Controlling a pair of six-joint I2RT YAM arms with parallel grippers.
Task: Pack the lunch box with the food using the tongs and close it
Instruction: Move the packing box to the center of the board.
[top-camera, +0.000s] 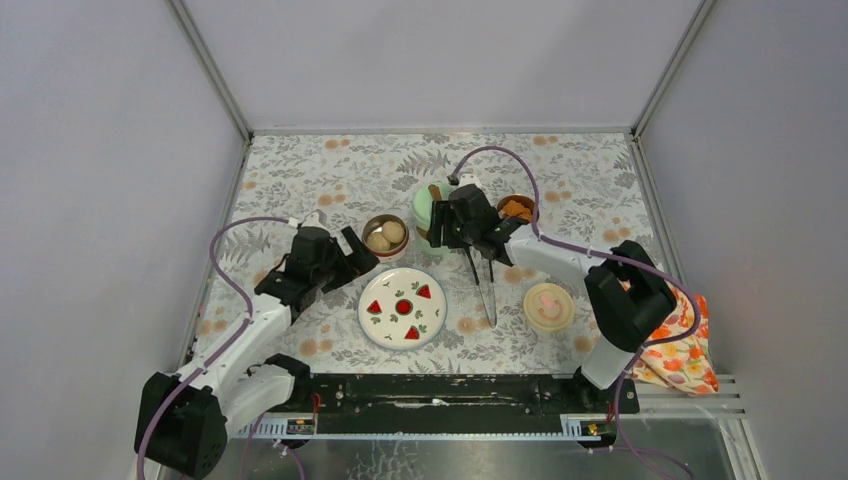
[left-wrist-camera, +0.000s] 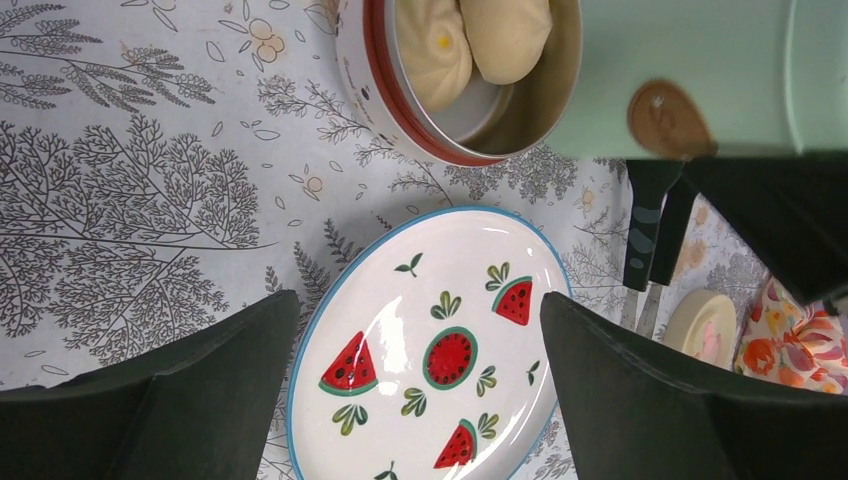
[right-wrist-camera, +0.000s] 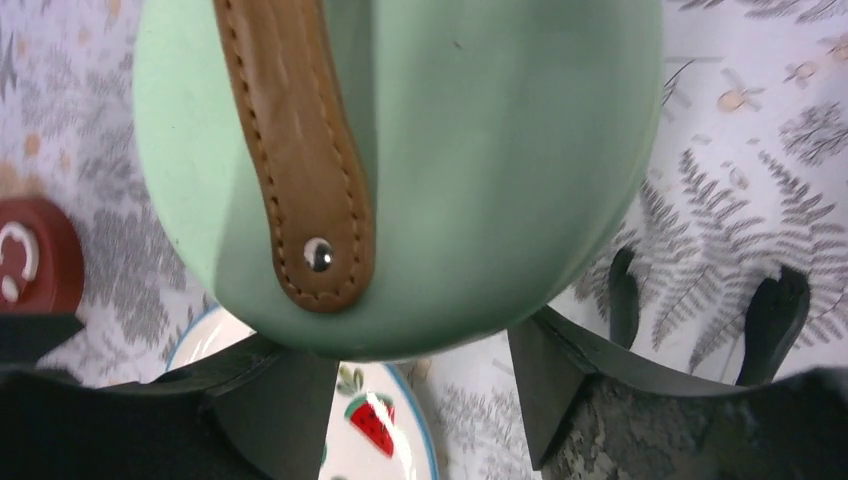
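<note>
Mostly hidden under the right gripper (right-wrist-camera: 420, 352), the green jar (right-wrist-camera: 470, 140) fills that wrist's view, its top cut off. A brown stitched strap (right-wrist-camera: 300, 150) with a metal stud runs down its wall. The gripper's fingers (right-wrist-camera: 275, 400) stand apart, with plate (right-wrist-camera: 405, 440) and desk (right-wrist-camera: 470, 420) showing in the gap. Their tips end right at the jar's rounded edge, and whether they touch it cannot be told. From above, this gripper covers the jar's right part and a slice of the bowl of orange chunks (top-camera: 516, 208) just to its right. The bowl with pale balls sits left of the gripper, cut by the frame edge.

The tongs (top-camera: 487, 292) lie flat on the desk just on the near side of the right gripper. Their long axis runs from the gripper toward the arm bases, dark handles nearest the gripper, paler tips pointing away. The two pieces lie apart at the handles and draw together toward the tips.

The left gripper (left-wrist-camera: 420, 305) is spread wide and holds nothing; the plate shows between its fingers. Just beyond its tips is the bowl (left-wrist-camera: 400, 130) with pale balls (left-wrist-camera: 430, 45), chopped off by the top of the left wrist view. A cream-lidded bowl (top-camera: 548, 306) stands on the far side of the tongs from the plate. A flowered cloth (top-camera: 685, 345) lies partly behind the right arm.
</note>
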